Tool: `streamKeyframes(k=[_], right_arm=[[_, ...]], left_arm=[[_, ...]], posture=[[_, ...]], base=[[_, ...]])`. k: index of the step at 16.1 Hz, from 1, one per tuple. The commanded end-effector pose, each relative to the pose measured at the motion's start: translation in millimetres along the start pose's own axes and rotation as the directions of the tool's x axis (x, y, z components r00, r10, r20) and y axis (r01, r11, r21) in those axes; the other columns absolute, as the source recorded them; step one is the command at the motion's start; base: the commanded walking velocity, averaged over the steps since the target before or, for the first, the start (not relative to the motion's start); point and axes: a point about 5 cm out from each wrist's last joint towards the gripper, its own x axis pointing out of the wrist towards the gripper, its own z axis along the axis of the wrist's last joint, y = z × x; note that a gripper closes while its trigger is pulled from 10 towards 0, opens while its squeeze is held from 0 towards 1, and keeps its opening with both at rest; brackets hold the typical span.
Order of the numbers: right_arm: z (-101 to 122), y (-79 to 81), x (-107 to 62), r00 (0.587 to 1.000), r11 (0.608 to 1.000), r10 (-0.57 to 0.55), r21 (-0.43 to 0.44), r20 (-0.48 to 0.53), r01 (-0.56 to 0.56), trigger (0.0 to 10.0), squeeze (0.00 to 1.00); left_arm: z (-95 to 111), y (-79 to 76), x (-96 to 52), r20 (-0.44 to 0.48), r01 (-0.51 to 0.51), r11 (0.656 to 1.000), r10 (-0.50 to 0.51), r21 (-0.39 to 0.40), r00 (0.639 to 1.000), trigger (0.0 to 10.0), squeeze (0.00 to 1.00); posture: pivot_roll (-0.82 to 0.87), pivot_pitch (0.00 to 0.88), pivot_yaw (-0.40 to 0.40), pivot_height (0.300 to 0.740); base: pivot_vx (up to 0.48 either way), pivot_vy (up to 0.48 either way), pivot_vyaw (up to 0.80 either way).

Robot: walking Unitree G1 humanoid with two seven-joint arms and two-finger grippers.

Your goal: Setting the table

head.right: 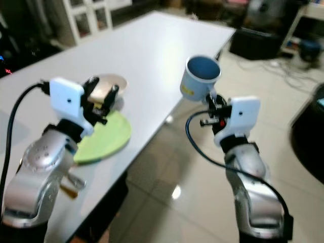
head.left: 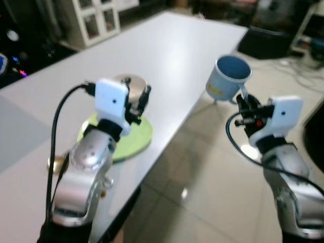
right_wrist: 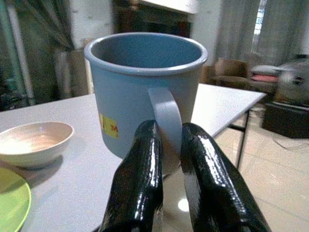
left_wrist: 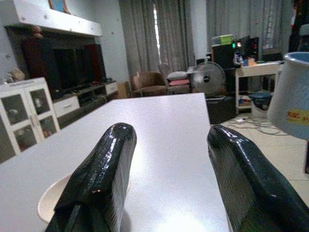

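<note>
While the right gripper point(right_wrist: 161, 159) stands clamped on the handle of the light blue enamel-look mug with a yellow label point(head.left: 229, 77), the mug hangs in the air just off the long edge of the white rectangular surface point(head.left: 167, 55), over the tiled floor point(head.left: 212, 182), not yet set down. Mug upright, mouth up, nothing visible inside. Grip is on the thin handle loop alone; both black fingers pinch it from either side, mug body unsupported. Left gripper point(left_wrist: 169, 179) hovers low over the surface with fingers apart and holding nothing, just by the shallow cream ceramic bowl point(head.right: 109, 86), which sits next to the round lime-green flat plate point(head.right: 104, 134); whether bowl and plate touch cannot be told. Judgement: place setting partly laid, mug is the piece in hand. Risks from here: mug could swing or rotate about the pinched handle if the arm moves fast, since the weight sits ahead of the fingers; it could strike the surface edge if brought across too low; a release before the base is fully over the surface would drop it to the floor. Crowding the bowl is a lesser risk.
</note>
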Motion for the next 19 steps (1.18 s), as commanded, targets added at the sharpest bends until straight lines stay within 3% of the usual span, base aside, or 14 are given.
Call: streamKeyframes(k=[1, 5, 10, 19], right_arm=[[11.2, 1.3, 2.7, 0.999, 1.0, 0.029, 0.008, 0.042, -0.029, 10.0, 0.0], [16.4, -2.4, 1.6, 0.996, 0.995, 0.042, 0.09, 0.082, -0.05, 10.0, 0.0], [6.3, 0.0, -4.5, 0.999, 0.996, 0.04, 0.08, 0.034, -0.043, 10.0, 0.0], [3.3, 12.2, -6.7, 0.992, 0.988, 0.123, 0.089, 0.02, -0.124, 10.0, 0.0]], left_arm=[[1.5, 0.2, -1.2, -0.006, -0.005, 1.0, 0.005, 0.015, 1.0, 10.0, 0.0], [0.6, 0.7, -3.2, -0.028, -0.005, 0.999, 0.006, 0.032, 1.0, 10.0, 0.0], [-7.8, -1.5, -8.2, -0.063, -0.029, 0.999, 0.031, 0.032, 0.998, 10.0, 0.0], [-8.8, -0.1, -11.0, -0.076, -0.055, 0.998, 0.058, 0.041, 0.995, 10.0, 0.0]], posture=[[0.04, 0.0, -0.013, 0.74], [0.05, 0.0, -0.01, 0.74], [0.05, 0.0, -0.003, 0.74], [0.05, 0.0, -0.007, 0.74]], base=[[0.375, 0.0, 0.8], [0.0, 0.0, 0.37], [0.0, 0.0, 0.0], [0.0, -0.455, 0.71]])
